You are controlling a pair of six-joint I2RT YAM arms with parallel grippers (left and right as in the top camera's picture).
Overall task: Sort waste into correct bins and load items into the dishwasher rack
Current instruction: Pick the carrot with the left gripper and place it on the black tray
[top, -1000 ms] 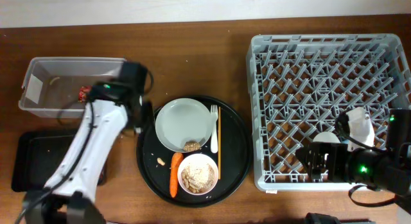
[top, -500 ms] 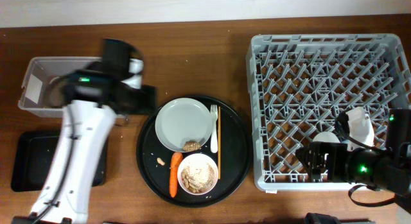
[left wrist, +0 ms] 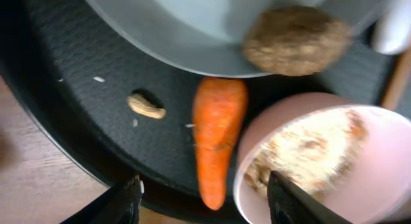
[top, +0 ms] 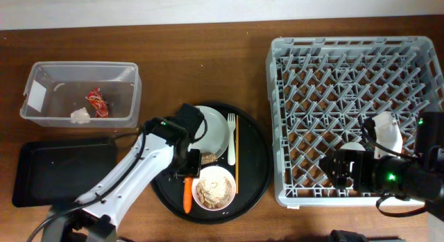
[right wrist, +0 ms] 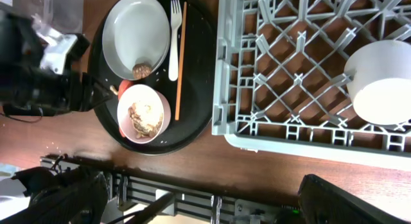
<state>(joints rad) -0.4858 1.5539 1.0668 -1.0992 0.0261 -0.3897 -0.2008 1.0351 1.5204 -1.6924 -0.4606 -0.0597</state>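
Hovering above the orange carrot [left wrist: 215, 144], the left fingers [left wrist: 119, 205] are spread wide, one on each side of it, grasping nothing.

The carrot lies at 7 o'clock on the round black tray [top: 253, 166], just beside the white bowl [top: 215, 188] of rice at 6 o'clock and below the grey-green plate [top: 216, 131]. At 3 o'clock on the desk [top: 208, 62], the right fingers [right wrist: 350, 201] hang released near the grey dishwasher rack [top: 347, 96], where a whitish cup [right wrist: 382, 83] sits.
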